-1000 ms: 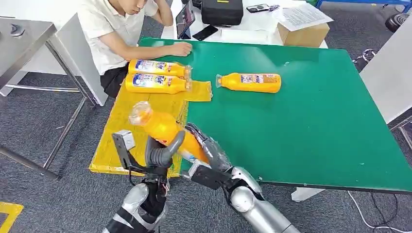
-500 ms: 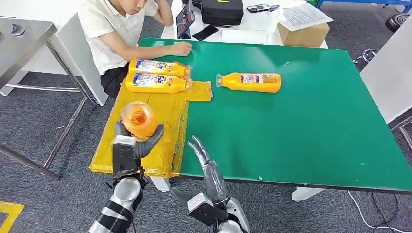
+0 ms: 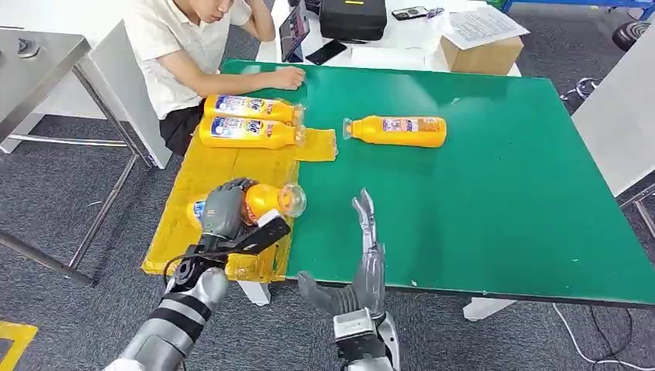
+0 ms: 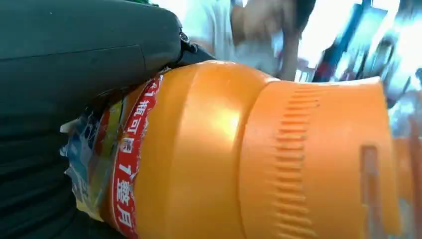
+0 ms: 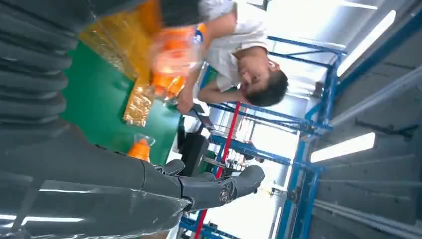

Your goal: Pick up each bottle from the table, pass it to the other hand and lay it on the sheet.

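My left hand (image 3: pixel 226 210) grips an orange bottle (image 3: pixel 266 201), lying on its side over the near part of the yellow sheet (image 3: pixel 220 166), cap end pointing right. Up close, the left wrist view brings out the bottle (image 4: pixel 259 159) with its red-edged label. My right hand (image 3: pixel 368 259) stands with fingers straight and apart over the table's front edge, holding nothing; its dark fingers (image 5: pixel 214 186) appear close up. Two orange bottles (image 3: pixel 251 108) (image 3: pixel 249 132) lie side by side at the sheet's far end. Another orange bottle (image 3: pixel 398 131) lies on the green table (image 3: pixel 494 185).
A person (image 3: pixel 185 46) sits at the table's far left corner, one hand on the green top near the sheet. A black case (image 3: pixel 353 17), a cardboard box (image 3: pixel 485 54) and a phone (image 3: pixel 326 52) lie on the white table behind. A metal table (image 3: pixel 39 54) stands at left.
The left hand turned the bottle from pointing up to lying sideways and lowered it over the sheet. The right hand, which let go earlier, rose and moved right with fingers straight.
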Robot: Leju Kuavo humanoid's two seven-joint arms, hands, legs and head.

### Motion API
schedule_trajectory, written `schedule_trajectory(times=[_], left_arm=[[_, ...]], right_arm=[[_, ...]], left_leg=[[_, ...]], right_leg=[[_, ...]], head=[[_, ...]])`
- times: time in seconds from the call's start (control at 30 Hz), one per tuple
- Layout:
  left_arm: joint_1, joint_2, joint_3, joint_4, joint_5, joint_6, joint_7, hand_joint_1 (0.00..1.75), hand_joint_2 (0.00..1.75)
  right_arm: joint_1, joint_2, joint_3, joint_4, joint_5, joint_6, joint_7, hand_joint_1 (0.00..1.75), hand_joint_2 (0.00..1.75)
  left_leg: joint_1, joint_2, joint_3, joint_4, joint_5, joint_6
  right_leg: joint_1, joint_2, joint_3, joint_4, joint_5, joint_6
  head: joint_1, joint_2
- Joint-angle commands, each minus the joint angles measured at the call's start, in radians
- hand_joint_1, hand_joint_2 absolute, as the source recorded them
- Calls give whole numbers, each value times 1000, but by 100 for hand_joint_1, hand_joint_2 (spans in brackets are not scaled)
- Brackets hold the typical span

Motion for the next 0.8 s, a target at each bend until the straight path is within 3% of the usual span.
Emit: schedule_trajectory(times=[0.03, 0.8], left_arm=[[-199, 44, -126, 325, -76, -96, 78, 164, 175], [-204, 40, -127, 329, -79, -97, 83, 168, 175]], right_arm=[[-11, -33, 11, -37, -28, 24, 0, 0, 0], [-11, -33, 10, -37, -27, 24, 0, 0, 0]], left_leg=[[1, -1, 2, 0, -1, -1], [1, 0, 4, 0, -1, -2]], right_leg=[[1, 0, 3, 0, -1, -1], [1, 1, 4, 0, -1, -2]], head=[[0, 0], [0, 0]])
